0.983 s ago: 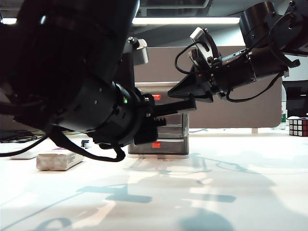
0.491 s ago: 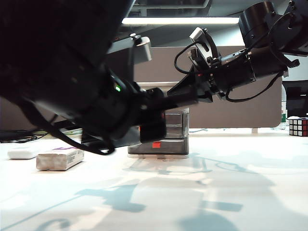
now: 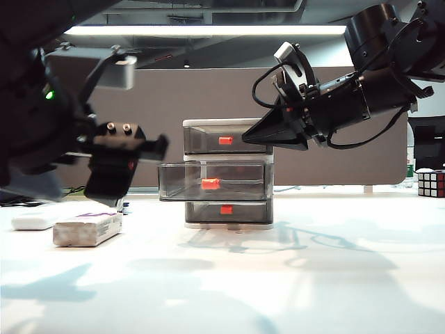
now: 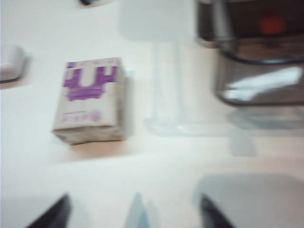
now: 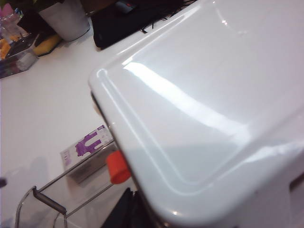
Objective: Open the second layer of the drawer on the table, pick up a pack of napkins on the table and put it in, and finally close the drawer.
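A: Nearest the exterior camera, the left tool (image 3: 132, 163) has pulled back from the drawer (image 3: 227, 174) to the left side, above the pack of napkins (image 3: 87, 227). A second ago it was pinched together at the cabinet front; now its fingers stand apart, holding nothing, as the left wrist view shows.

B: And the pack?

A: Lying on the bench (image 3: 278, 278), left of the cabinet and well apart from it, untouched, with a flat white object (image 3: 35, 221) just behind.

B: Farther back?

A: The second layer (image 3: 212, 181) now sticks out toward the left, its red handle (image 3: 210, 184) clear. Judged from that, step 1 is done and picking the pack comes next.

B: The right tool?

A: The right tool (image 3: 252, 139) rests at the cabinet's top edge, unmoved, apparently steadying it; its fingers are together.
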Controlling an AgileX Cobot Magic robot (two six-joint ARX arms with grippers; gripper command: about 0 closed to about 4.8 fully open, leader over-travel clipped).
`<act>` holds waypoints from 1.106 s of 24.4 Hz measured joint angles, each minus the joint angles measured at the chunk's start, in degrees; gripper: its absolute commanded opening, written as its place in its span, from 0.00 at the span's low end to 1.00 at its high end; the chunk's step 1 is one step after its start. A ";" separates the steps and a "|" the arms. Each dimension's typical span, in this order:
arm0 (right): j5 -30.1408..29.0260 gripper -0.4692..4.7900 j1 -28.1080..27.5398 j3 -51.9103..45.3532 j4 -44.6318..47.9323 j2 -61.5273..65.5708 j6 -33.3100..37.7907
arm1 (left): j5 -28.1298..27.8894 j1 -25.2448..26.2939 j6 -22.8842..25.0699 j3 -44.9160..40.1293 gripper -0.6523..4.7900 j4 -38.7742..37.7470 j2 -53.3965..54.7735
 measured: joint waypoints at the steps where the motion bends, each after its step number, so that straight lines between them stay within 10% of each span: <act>1: -0.22 0.08 0.00 0.00 0.02 0.00 0.07 | 0.50 1.79 0.28 0.00 0.81 -0.17 0.13; 9: -0.35 0.08 0.42 0.02 -0.50 0.00 0.42 | 10.43 17.44 8.48 0.00 0.81 7.34 0.72; 16: -0.33 0.08 0.76 0.02 -1.53 0.02 0.42 | 33.68 34.03 13.99 0.07 0.81 13.92 5.05; 27: -0.24 0.08 1.33 0.02 -1.90 0.02 0.42 | 36.30 33.31 17.33 1.05 0.81 15.12 8.37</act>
